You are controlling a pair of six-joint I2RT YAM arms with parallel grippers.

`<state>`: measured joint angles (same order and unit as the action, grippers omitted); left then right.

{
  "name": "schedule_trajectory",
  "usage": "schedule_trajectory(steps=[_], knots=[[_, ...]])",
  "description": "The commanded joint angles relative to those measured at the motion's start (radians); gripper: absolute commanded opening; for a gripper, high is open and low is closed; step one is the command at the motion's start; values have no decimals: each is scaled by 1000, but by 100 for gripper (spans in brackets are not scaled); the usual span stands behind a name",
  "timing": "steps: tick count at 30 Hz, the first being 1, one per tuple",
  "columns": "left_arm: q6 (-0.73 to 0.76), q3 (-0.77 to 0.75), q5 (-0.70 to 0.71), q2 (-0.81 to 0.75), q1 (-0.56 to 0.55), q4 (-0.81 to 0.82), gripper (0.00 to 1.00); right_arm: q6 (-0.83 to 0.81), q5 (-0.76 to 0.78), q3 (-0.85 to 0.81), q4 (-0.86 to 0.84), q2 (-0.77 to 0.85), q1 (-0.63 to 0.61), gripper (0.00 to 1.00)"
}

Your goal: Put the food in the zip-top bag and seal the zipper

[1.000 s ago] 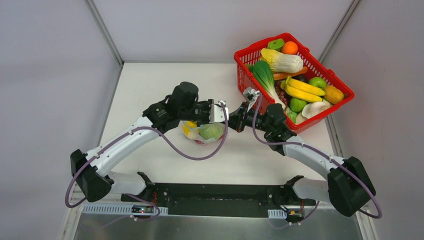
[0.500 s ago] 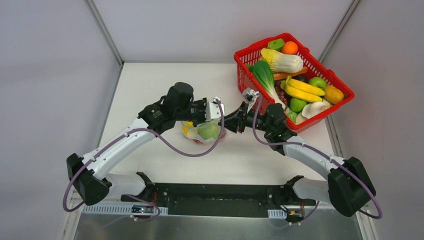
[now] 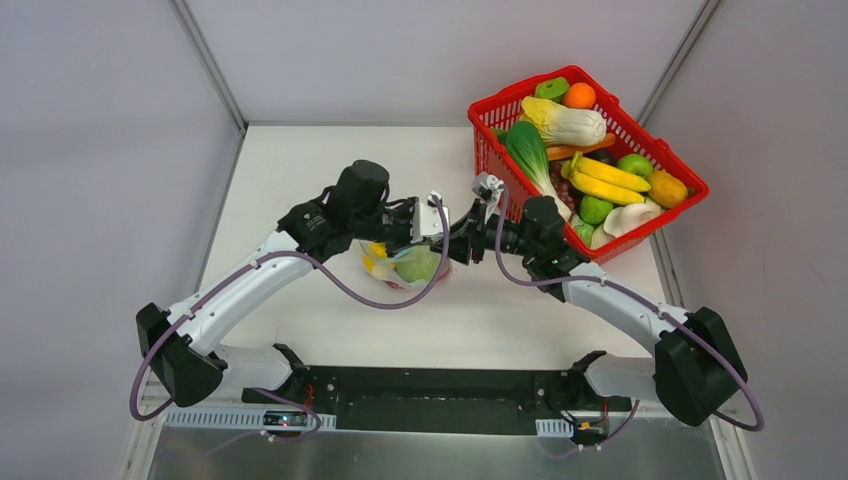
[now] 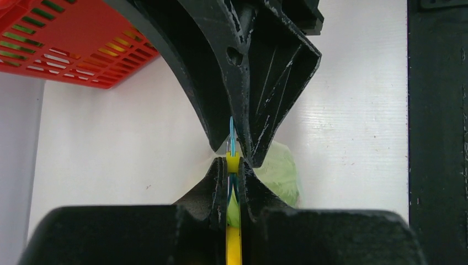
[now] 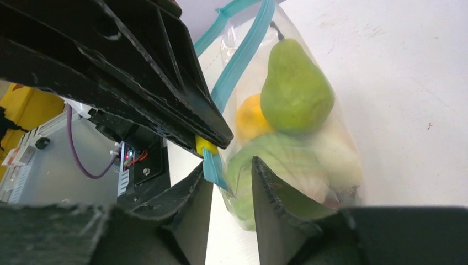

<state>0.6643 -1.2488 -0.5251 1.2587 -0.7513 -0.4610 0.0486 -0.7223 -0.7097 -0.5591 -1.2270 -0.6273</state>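
Observation:
The clear zip-top bag (image 3: 405, 268) hangs between my two grippers just above the table. It holds a green pear (image 5: 295, 83), a yellow lemon (image 5: 251, 118), a green cabbage (image 5: 276, 165) and a white radish (image 5: 336, 160). My left gripper (image 4: 233, 165) is shut on the teal zipper (image 4: 232, 141) at its yellow slider (image 5: 207, 145). My right gripper (image 5: 232, 171) is open, tip to tip with the left one, and the zipper's end and the bag's corner lie between its jaws. In the top view the left gripper (image 3: 436, 228) and right gripper (image 3: 458, 245) nearly touch.
A red mesh basket (image 3: 690, 190) full of toy fruit and vegetables stands at the back right, close behind the right arm; it also shows in the left wrist view (image 4: 66, 55). Grey walls close off the table at the back and both sides.
My right gripper has opened a little, close to the left gripper and around the bag's zipper end. The left gripper has stayed shut on the zipper, shifted slightly.

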Motion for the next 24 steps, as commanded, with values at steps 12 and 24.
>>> schedule_trajectory(steps=[12,24], knots=[[-2,-2,41,-54,4,-14,0,-35,132,20,3,50,-6,0],[-40,119,124,-208,120,3,0,20,229,121,-45,124,11,0]])
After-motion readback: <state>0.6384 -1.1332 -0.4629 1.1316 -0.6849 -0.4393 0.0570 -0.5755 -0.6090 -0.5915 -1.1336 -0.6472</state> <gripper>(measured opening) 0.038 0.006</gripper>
